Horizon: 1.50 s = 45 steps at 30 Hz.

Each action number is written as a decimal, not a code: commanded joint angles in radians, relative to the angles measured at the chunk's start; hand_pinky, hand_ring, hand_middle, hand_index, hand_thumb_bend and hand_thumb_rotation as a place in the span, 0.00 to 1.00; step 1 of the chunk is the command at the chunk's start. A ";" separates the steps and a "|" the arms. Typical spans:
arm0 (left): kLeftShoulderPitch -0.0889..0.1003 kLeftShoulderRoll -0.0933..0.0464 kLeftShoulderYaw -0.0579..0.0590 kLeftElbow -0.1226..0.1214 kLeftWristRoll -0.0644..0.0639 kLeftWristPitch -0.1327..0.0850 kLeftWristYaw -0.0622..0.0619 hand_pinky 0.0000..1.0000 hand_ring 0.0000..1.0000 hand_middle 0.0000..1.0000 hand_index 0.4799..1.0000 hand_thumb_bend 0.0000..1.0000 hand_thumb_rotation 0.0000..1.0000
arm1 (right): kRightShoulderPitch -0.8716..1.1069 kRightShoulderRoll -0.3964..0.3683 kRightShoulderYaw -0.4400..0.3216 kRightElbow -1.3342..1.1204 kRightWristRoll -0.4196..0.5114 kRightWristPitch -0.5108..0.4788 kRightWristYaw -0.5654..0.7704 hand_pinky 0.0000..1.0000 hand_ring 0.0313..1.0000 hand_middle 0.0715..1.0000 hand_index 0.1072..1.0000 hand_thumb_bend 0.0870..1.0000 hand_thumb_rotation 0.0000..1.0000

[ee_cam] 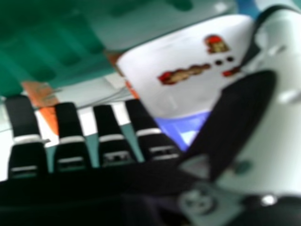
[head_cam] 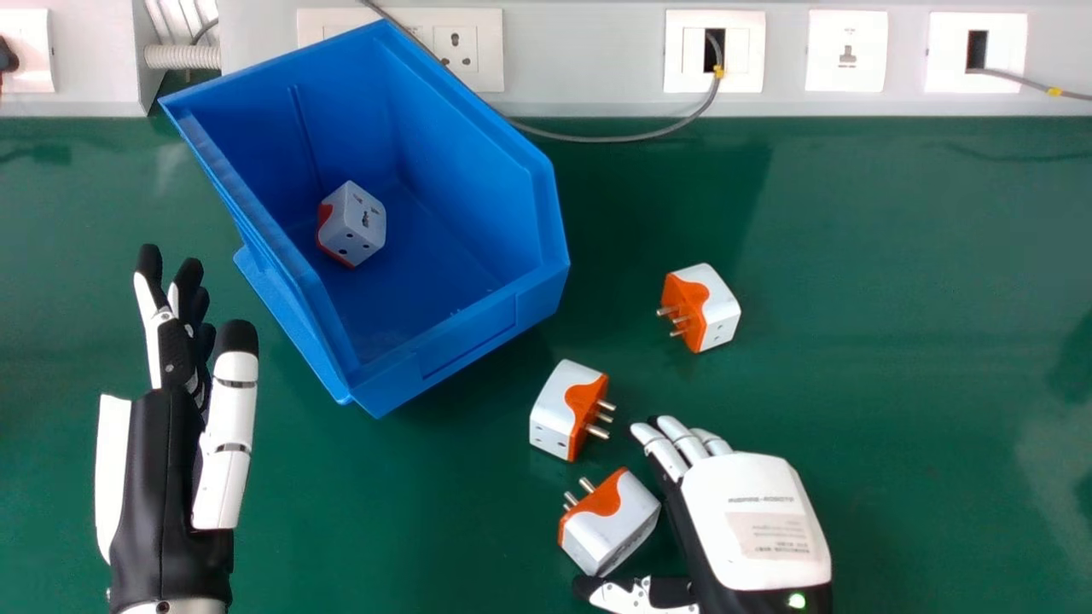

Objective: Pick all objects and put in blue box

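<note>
In the head view, the blue box (head_cam: 478,341) stands far left with 1 adapter (head_cam: 363,217) inside; to its right are a far adapter (head_cam: 723,307), a middle adapter (head_cam: 559,405) and a near adapter (head_cam: 614,524). The left hand (head_cam: 171,435) is at left, open. The right hand (head_cam: 755,520), near right, is loosely open beside the near adapter. In the right hand view, 1 adapter (ee_cam: 183,70) sits between thumb and extended fingers, not clasped; contact is unclear.

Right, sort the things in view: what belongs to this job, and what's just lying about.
For the job:
- blue box
- adapter inside it
- adapter by the right hand
- two other adapters on the table

Just there:
- wall sockets
- grey cables
</note>
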 commanded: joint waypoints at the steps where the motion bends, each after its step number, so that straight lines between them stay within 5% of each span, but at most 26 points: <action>1: -0.007 0.006 0.005 -0.020 -0.004 -0.020 0.000 1.00 1.00 1.00 1.00 0.34 0.91 | 0.001 0.003 0.028 0.032 0.001 -0.001 0.043 0.68 0.78 0.81 0.77 0.55 0.53; 11: -0.014 0.005 0.009 -0.025 -0.016 -0.022 -0.002 1.00 1.00 1.00 1.00 0.33 0.93 | -0.026 -0.009 0.063 0.045 -0.004 0.025 0.079 0.67 0.75 0.77 0.72 0.50 0.40; 15: -0.015 0.003 0.007 -0.034 -0.019 -0.013 -0.003 1.00 1.00 1.00 1.00 0.32 0.93 | -0.043 -0.020 0.061 0.066 0.015 -0.015 0.059 0.53 0.51 0.48 0.47 0.44 0.21; 19: -0.016 0.000 0.005 -0.044 -0.028 -0.004 -0.004 1.00 1.00 1.00 1.00 0.35 0.92 | -0.050 -0.027 0.055 0.071 0.042 -0.039 0.076 0.22 0.23 0.25 0.41 0.45 0.15; 22: -0.020 0.001 0.006 -0.042 -0.027 -0.007 -0.005 1.00 1.00 1.00 1.00 0.36 0.92 | -0.047 -0.029 0.047 0.042 0.074 -0.033 0.147 0.12 0.14 0.18 0.41 0.44 0.15; 32: -0.029 0.006 0.010 -0.044 -0.020 0.006 -0.003 1.00 1.00 1.00 1.00 0.36 0.92 | -0.032 -0.032 0.022 -0.008 0.147 -0.053 0.196 0.10 0.12 0.16 0.41 0.44 0.14; 40: -0.026 0.008 0.010 -0.036 -0.018 -0.005 -0.006 1.00 1.00 1.00 1.00 0.35 0.92 | -0.024 -0.027 0.005 -0.020 0.178 -0.061 0.196 0.11 0.13 0.17 0.41 0.44 0.14; 45: -0.020 0.002 0.007 -0.039 -0.029 -0.007 -0.010 1.00 1.00 1.00 1.00 0.33 0.91 | -0.002 -0.033 -0.008 -0.068 0.181 -0.058 0.200 0.11 0.13 0.17 0.41 0.44 0.14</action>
